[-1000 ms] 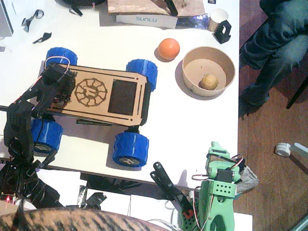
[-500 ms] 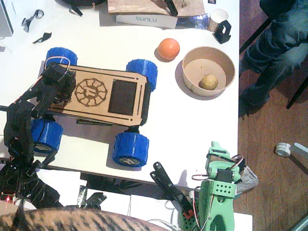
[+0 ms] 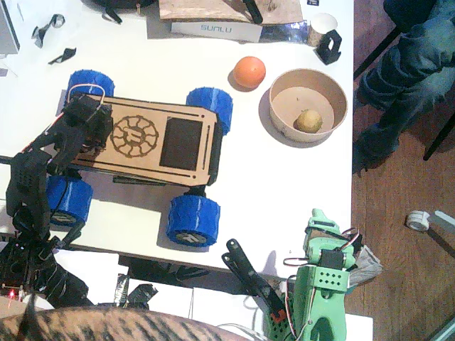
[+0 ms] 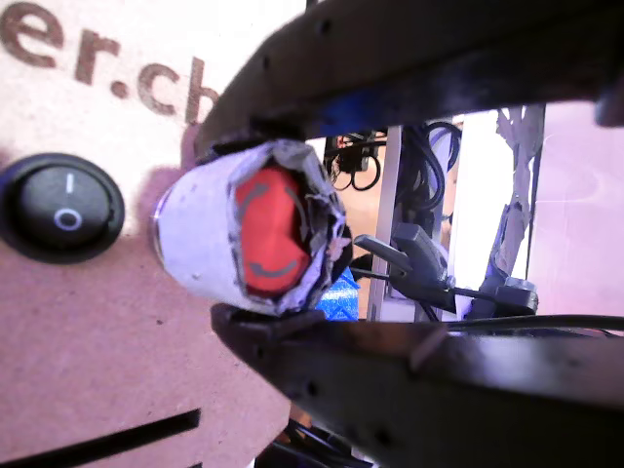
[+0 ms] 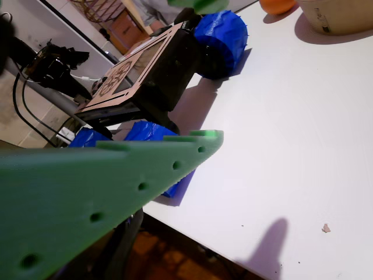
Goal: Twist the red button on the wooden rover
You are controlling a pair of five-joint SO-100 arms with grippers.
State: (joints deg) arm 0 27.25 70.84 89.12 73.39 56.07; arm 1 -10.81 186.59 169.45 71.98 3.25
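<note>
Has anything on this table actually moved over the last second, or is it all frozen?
Almost nothing. The left end effector stays clamped on the red button at the wooden rover's end; the black left arm barely shifts its pose. At the right edge, a seated person's legs shifted a little. The rover, orange ball, bowl and green right arm stayed put.

The white table (image 3: 284,185) carries the wooden rover (image 3: 142,142) on its left part. An orange ball (image 3: 249,72) and a round bowl (image 3: 308,105) stand near the far edge.
</note>
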